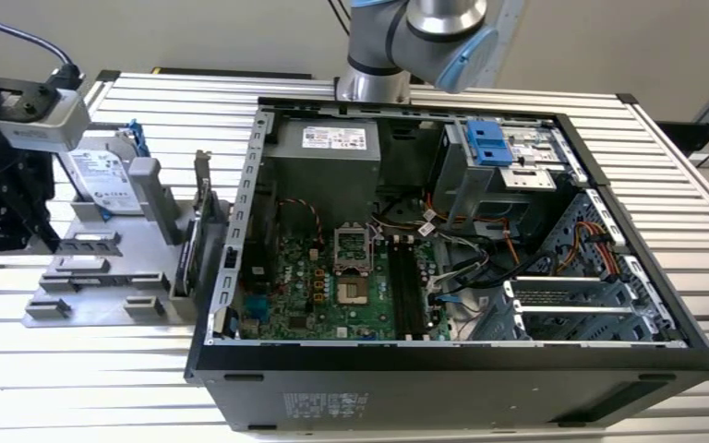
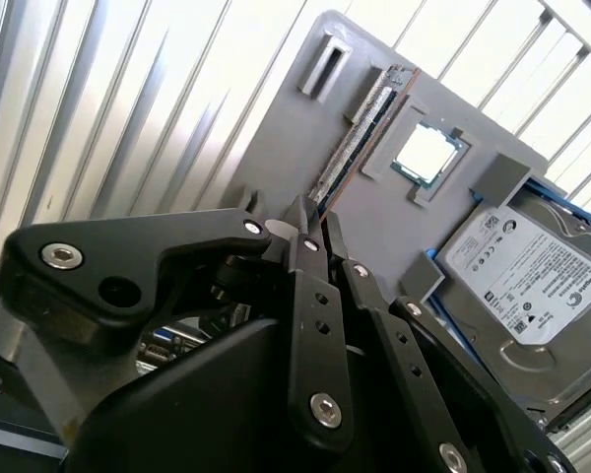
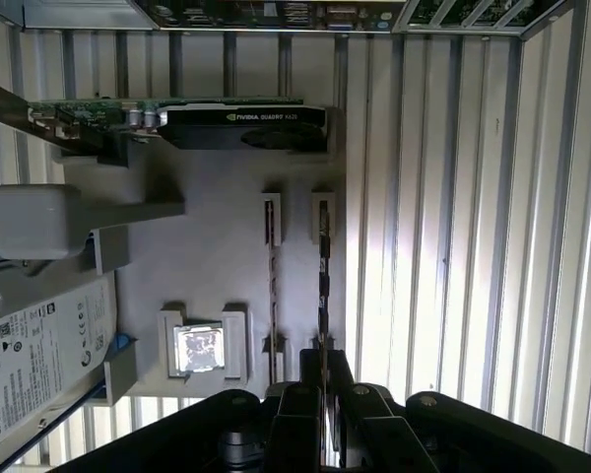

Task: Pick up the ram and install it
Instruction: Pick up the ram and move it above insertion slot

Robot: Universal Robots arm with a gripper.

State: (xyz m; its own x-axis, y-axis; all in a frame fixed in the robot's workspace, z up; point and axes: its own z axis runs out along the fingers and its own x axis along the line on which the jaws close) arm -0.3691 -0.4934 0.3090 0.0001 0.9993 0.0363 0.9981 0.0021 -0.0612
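Narrowly closed, the gripper pinches the ram; processor and hard drive nearby.

Fine print on hard drive label

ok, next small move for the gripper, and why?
Probably carry the ram away from the fixture, toward the computer. In both wrist views it lines up with the stick and grips it about the middle; the ram is held above the gray fixture.
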